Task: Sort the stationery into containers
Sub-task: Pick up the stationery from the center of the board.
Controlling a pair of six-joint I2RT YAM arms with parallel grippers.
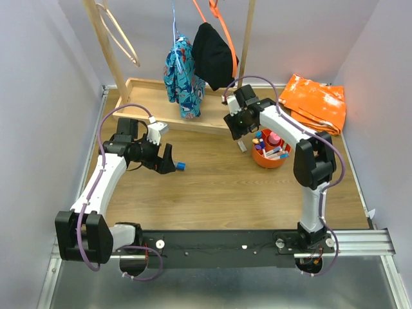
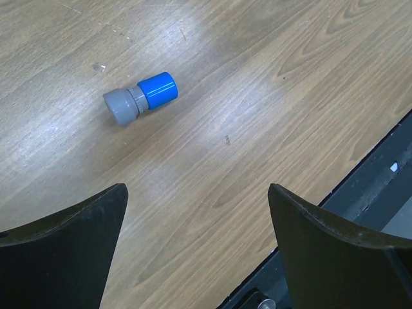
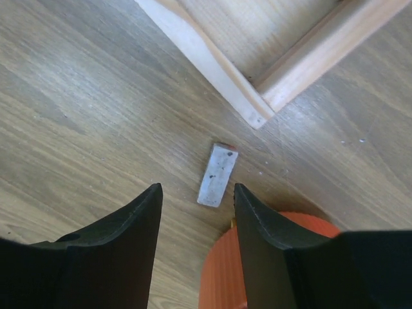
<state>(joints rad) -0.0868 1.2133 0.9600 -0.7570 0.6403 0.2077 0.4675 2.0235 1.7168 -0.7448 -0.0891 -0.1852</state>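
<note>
No legible text, nos. or logos in any view. Orange bag: white patches, not readable as print. Grey flat piece: dark specks only, no chars. White tag on black rail: too small to read

The cup is orange, holding pink, blue, red and purple pieces. On the light brown wood-grain table lie a small piece, bright blue at one end and grey at the other, and a pale grey slip with a red tip. The bag is orange.
</note>
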